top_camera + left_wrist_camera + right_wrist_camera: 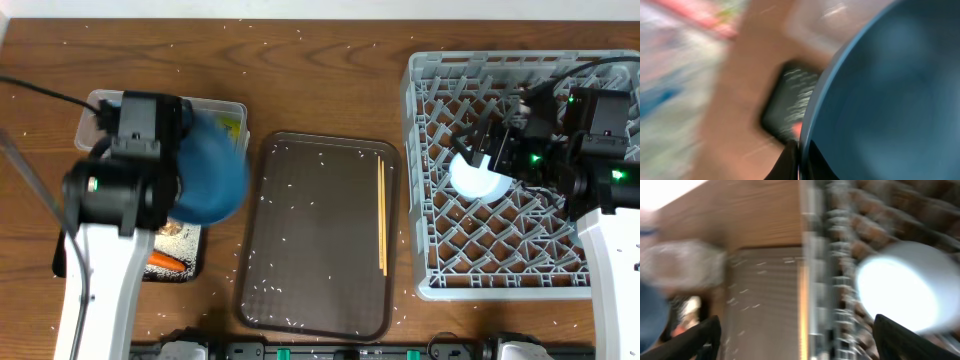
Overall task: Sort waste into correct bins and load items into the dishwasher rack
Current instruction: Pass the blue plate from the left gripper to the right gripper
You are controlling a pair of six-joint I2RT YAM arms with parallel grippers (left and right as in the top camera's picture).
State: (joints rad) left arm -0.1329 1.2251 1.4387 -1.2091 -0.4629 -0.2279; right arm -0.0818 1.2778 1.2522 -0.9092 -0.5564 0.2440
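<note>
My left gripper (800,162) is shut on the rim of the large blue plate (210,178), held tilted above the clear tub (232,107) and the black tray (190,262); the plate also fills the left wrist view (880,90). A carrot (166,263) lies in the black tray. My right gripper (478,140) is open and empty over the grey dishwasher rack (425,180), beside the white bowl (480,177) that sits in the rack; the bowl also shows in the right wrist view (905,287). The chopsticks (382,215) lie on the brown serving tray (300,240).
White rice grains are scattered over the brown serving tray and the wooden table (320,70). Yellow-green wrapper (232,128) shows in the clear tub. Both wrist views are motion-blurred. The cups are not visible.
</note>
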